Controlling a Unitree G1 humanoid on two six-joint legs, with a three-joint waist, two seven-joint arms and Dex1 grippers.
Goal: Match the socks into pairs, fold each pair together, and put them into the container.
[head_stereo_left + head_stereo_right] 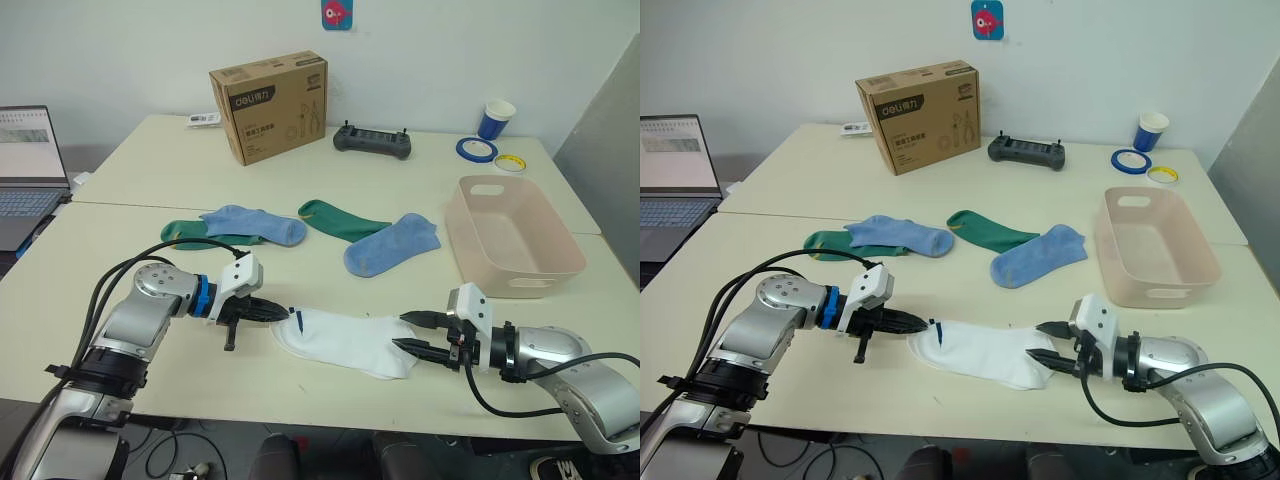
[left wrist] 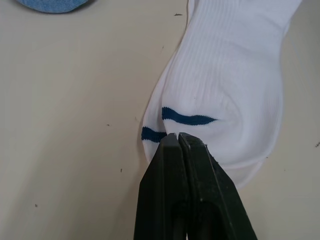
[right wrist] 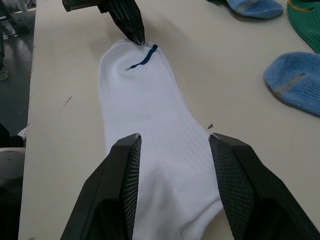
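A white sock (image 1: 345,340) with blue toe stripes lies flat near the table's front edge; it looks like two layers, one on the other. My left gripper (image 1: 285,315) is shut at its toe end. My right gripper (image 1: 410,334) is open at the cuff end, with its fingers (image 3: 125,170) either side of the sock. Farther back lie two light blue socks (image 1: 255,224) (image 1: 392,245) and two dark green ones (image 1: 340,218) (image 1: 185,233), the left green one partly under a blue one. The pale pink container (image 1: 540,284) stands at the right with nothing inside.
A cardboard box (image 1: 270,105), a black controller (image 1: 372,142), a blue cup (image 1: 496,118) and two tape rolls (image 1: 477,149) stand along the far side. A laptop (image 1: 25,170) is at the far left. The table's front edge is just behind both grippers.
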